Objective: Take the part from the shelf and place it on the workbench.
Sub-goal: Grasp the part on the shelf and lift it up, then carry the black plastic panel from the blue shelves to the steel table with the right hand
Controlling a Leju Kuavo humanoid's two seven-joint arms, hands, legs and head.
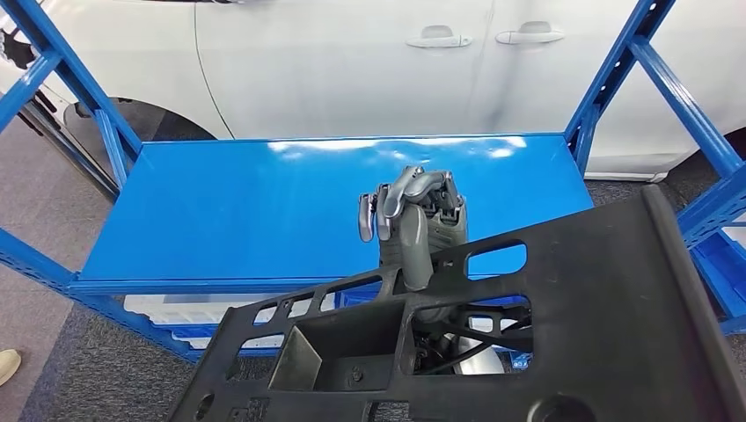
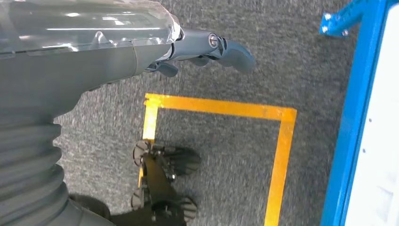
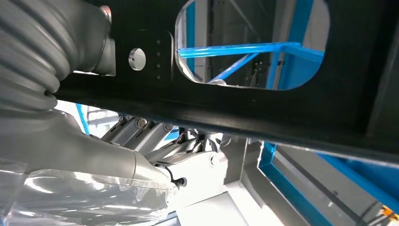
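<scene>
A large black plastic part (image 1: 581,325) with several cut-outs tilts across the lower right of the head view, in front of the bare blue shelf (image 1: 246,202). My right hand (image 1: 409,220) rises through one of its openings with the fingers curled over at the top and carries the part. In the right wrist view, the fingers (image 3: 160,146) lie under a black bar of the part (image 3: 282,113). My left hand (image 2: 207,47) hangs over the grey carpet, fingers stretched out and holding nothing.
A white car (image 1: 352,61) stands close behind the shelf. Blue uprights (image 1: 616,70) frame the shelf, and a white bin (image 1: 176,308) sits on the lower level. Yellow tape (image 2: 221,108) marks the carpet. A person's shoe (image 1: 7,365) is at the far left.
</scene>
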